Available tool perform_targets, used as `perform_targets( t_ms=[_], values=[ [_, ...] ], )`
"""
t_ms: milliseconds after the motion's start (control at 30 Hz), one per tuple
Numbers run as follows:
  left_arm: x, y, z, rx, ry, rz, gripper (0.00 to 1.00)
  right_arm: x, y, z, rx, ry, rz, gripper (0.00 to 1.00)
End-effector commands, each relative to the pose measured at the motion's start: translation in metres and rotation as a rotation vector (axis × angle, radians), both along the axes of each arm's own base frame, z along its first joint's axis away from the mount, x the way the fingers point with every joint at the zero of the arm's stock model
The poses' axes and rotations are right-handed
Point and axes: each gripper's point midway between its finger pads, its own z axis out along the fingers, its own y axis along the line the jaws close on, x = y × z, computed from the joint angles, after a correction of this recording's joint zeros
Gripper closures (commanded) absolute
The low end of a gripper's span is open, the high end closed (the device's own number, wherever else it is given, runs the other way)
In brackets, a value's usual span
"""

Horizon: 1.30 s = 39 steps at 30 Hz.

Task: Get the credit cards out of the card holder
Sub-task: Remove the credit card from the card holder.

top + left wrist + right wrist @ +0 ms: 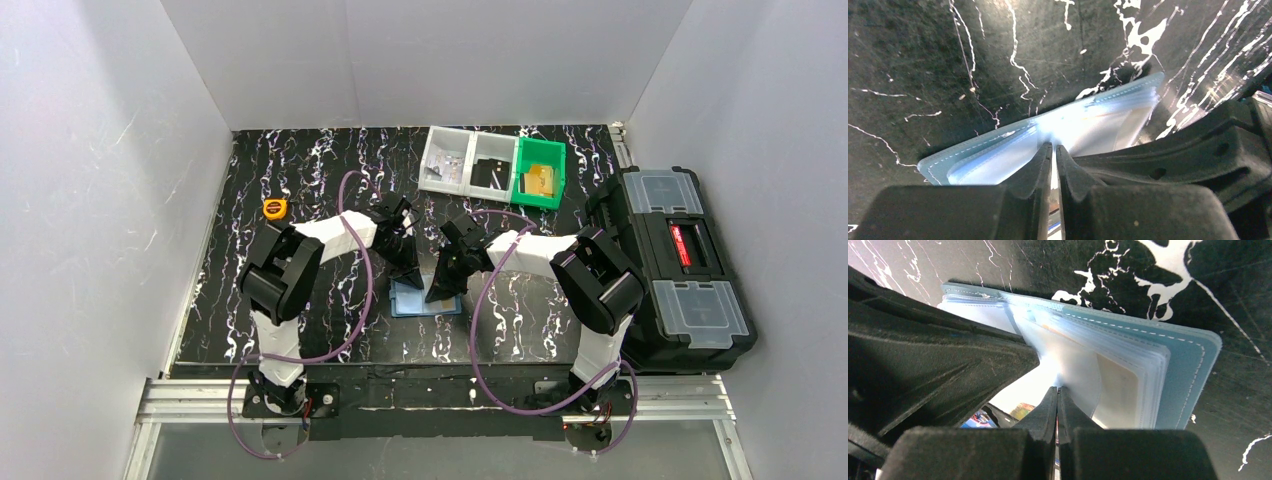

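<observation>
**Two white-and-black arms trailing purple cable**

The left arm (335,232) and the right arm (530,250) share one build: white link casings joined by bulky, rounded black joint housings. A purple cable (366,290) hangs in a slack loop beside the left arm, and a second purple cable (476,330) does the same beside the right. Each base sits on a black plate (320,398) fixed to a silver aluminium rail (190,398). The left gripper (1054,146) and the right gripper (1057,388) are matte black plastic. Their fingers (1028,175) are wedge-shaped and taper to thin tips, with moulded ridges, a few small round holes, faint scuffs and dust specks.
</observation>
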Motion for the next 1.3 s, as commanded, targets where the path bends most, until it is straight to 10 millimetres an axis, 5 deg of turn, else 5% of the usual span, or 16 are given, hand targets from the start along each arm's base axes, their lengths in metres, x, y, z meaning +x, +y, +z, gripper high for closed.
perform_targets(
  t_ms=[0,133,533,967,1267],
  values=[
    [-0.004,0.018,-0.017,0.136,0.015,-0.029,0.93,-0.002,-0.020,-0.014,-0.102,-0.010,-0.007,0.98],
    [-0.007,0.030,-0.025,0.233,0.016,-0.044,0.95,0.002,-0.017,-0.005,-0.093,-0.033,0.004,0.96],
    [-0.021,0.049,-0.051,0.365,0.079,-0.070,0.99,0.017,-0.020,0.054,-0.055,-0.193,0.047,0.68],
    [-0.023,0.048,-0.052,0.354,0.086,-0.068,1.00,0.010,-0.029,0.026,-0.055,-0.130,0.045,0.55],
    [-0.023,0.044,-0.049,0.328,0.082,-0.065,1.00,0.005,-0.019,0.009,-0.001,-0.064,0.040,0.60]
  ],
)
